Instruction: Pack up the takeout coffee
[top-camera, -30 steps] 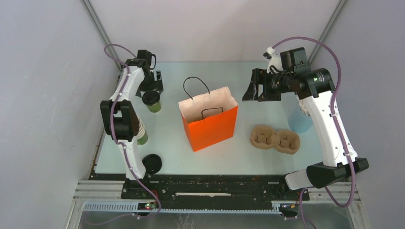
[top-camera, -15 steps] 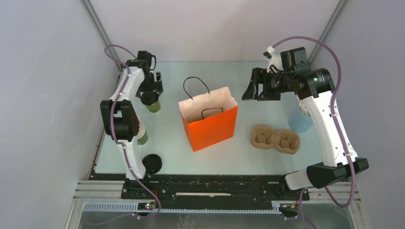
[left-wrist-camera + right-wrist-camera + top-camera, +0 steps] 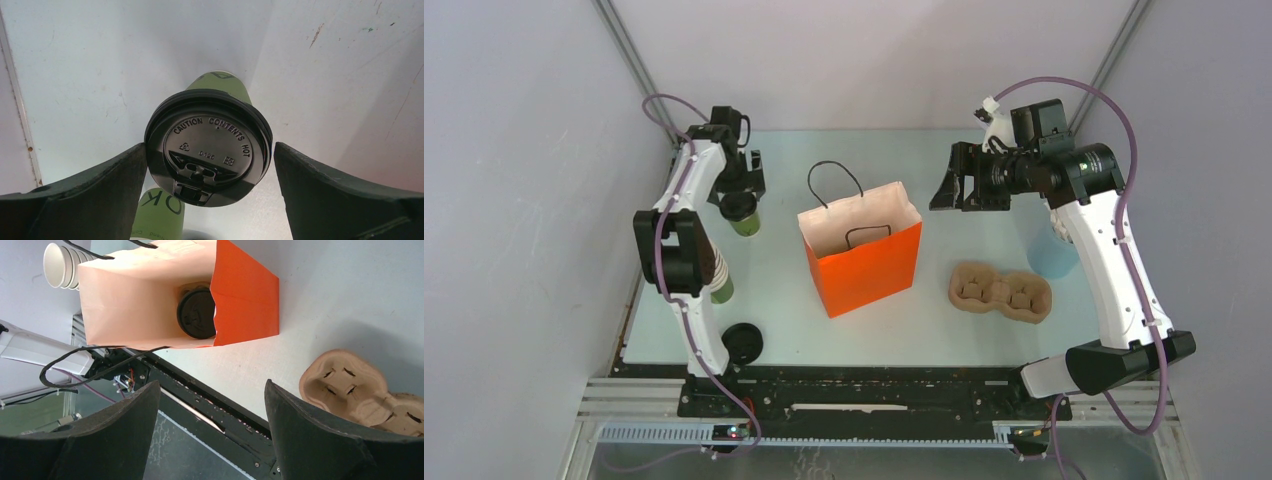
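Orange bag [image 3: 864,255] upright mid-table [image 3: 904,330], mouth open, black cord handles up. Lidded cup [image 3: 743,214] standing well left of bag, a bit farther back; olive-green wall, black lid [image 3: 209,147] embossed "CAUTION CONTENTS HOT". L gripper [image 3: 742,190] directly over that cup, pointing down, jaws spread wide, straddling lid at lid height. One finger [image 3: 100,192] right at lid rim, contact can't tell; other finger w/ clear gap. Nothing clamped. Second lidded cup [image 3: 196,312] inside bag, upright on bottom, close against an orange wall; only lid top visible. R gripper [image 3: 951,188] in air right of bag and behind it, aimed toward bag; jaws apart, empty. Pulp carrier [image 3: 1001,290] flat on table just right of bag, apart from it. Cup stack [image 3: 720,288], lidless, nested, left of bag, nearer front than lidded cup, partly behind L arm. Loose lids [image 3: 742,343], black, left of bag, toward front edge. Pale-blue item [image 3: 1052,258] right of bag, past carrier, mostly hidden by R arm; can't ID.
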`<state>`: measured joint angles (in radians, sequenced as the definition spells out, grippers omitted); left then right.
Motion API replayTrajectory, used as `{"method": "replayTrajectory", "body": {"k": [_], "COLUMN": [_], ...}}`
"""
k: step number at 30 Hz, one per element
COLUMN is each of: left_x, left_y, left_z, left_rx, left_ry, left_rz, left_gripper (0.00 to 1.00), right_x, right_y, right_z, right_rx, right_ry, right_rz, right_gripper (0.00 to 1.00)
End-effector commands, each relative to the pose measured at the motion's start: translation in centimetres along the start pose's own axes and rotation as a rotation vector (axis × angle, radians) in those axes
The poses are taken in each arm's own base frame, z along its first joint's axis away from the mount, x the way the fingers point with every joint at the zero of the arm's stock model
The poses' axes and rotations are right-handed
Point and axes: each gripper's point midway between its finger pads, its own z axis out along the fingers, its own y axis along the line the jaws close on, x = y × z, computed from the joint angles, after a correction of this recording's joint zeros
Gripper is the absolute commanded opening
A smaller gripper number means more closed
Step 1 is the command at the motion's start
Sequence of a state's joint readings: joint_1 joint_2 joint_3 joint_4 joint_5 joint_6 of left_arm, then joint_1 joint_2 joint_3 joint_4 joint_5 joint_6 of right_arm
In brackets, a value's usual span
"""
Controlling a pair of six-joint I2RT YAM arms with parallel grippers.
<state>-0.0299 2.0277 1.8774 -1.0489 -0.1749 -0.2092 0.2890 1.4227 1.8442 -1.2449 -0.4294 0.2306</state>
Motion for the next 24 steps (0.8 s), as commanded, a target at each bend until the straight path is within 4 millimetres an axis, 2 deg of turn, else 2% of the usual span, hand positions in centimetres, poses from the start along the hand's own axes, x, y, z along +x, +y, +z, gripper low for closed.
{"method": "replayTrajectory", "body": {"k": [1,9,14,24], "left_x": [-1.0,-1.0,-0.6,-0.2], "left_y": [0.1,0.0,0.5,0.5], "left_z": [-2.7,-3.0,-2.5,-1.8], "left_rx": [0.051,0.064,0.034,0.036], "left_ry": [-0.066,-0.076,-0.059,-0.040], "left_rz": [-0.027,-0.035,-0.027,-0.032], "left_gripper": [1.00,1.00,0.99,0.87], "right_x": [-0.3,-0.2,-0.2,-0.2], "right_y": [0.7,0.7,0.8,0.9], "right_z": [-0.8,-0.8,-0.8,-0.9], "right_rx": [-0.028,-0.031,-0.035,-0.037], "right_ry": [-0.033,-0.034,-0.033,-0.036], "right_rz": [-0.002,-0.001,-0.001,-0.003], "right_gripper": [0.85,0.85,0.85,0.85]}}
